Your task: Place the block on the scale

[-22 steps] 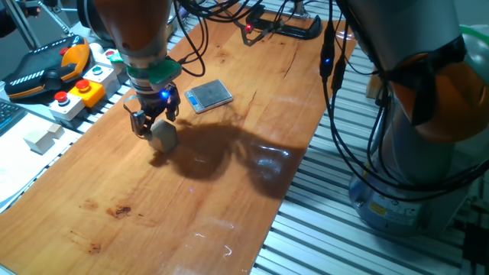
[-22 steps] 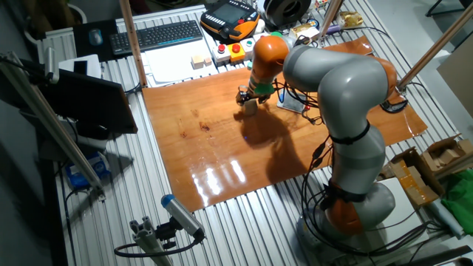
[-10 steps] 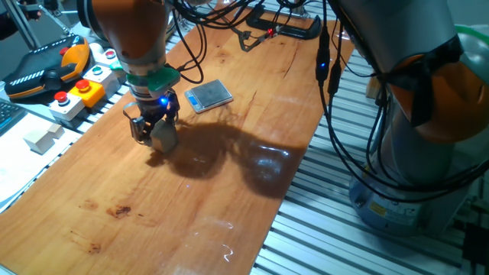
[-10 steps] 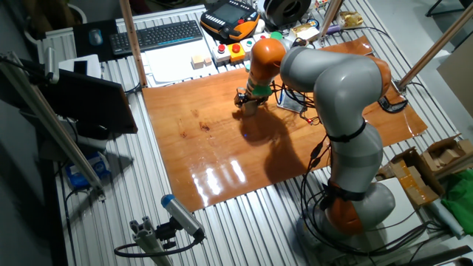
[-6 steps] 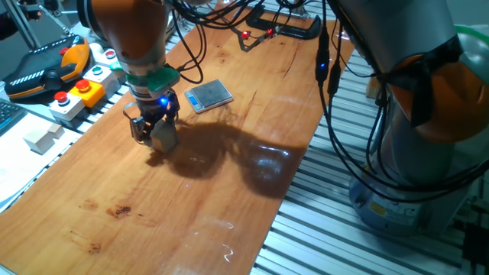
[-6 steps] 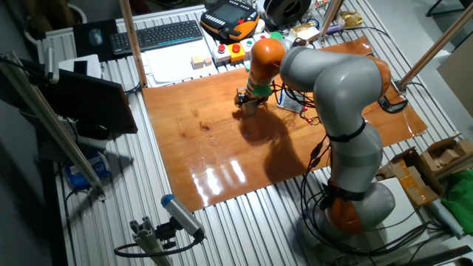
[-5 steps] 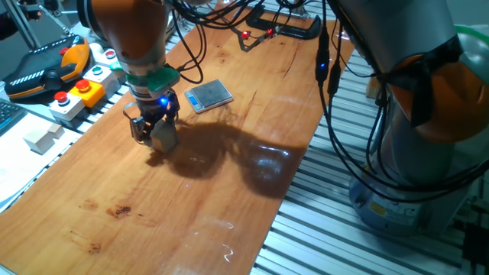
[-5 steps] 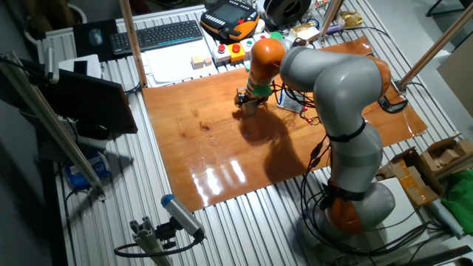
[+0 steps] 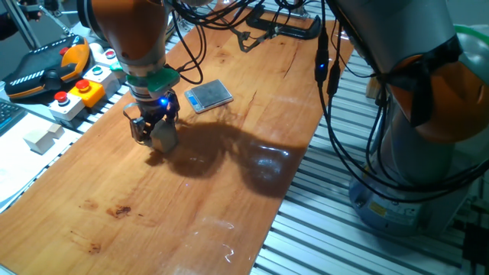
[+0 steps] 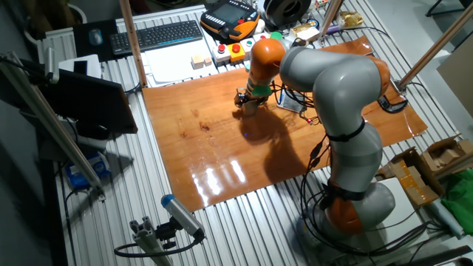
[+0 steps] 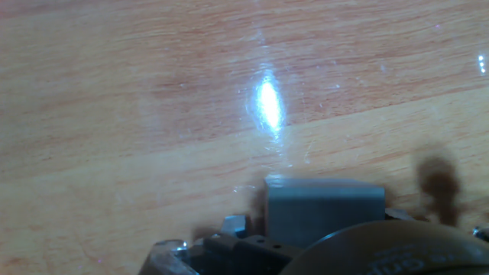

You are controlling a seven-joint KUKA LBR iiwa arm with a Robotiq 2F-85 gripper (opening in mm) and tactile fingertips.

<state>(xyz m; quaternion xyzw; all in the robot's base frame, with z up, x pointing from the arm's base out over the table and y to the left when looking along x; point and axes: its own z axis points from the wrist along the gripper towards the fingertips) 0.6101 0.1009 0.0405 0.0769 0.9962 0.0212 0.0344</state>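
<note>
The block (image 9: 163,136), a small grey cube, rests on the wooden table (image 9: 229,176) left of centre. My gripper (image 9: 155,134) is lowered straight down over it, with its fingers on either side, and is wide open. The hand view shows the block (image 11: 325,210) close up at the bottom centre, grey, on the table. The scale (image 9: 208,95), thin with a bluish-grey top, lies a short way behind and to the right of the gripper. In the other fixed view the gripper (image 10: 250,102) stands just left of the scale (image 10: 293,104).
A box with red and yellow buttons (image 9: 80,90) and a black-and-orange pendant (image 9: 46,69) sit off the table's left edge. A pale joined pair of blocks (image 9: 42,137) lies there too. A black clamp (image 9: 283,29) and cables are at the far end. A keyboard (image 10: 159,35) is beyond.
Since 2.2 s ago the gripper has come down only slightly around the block. Over the last second nothing has visibly moved.
</note>
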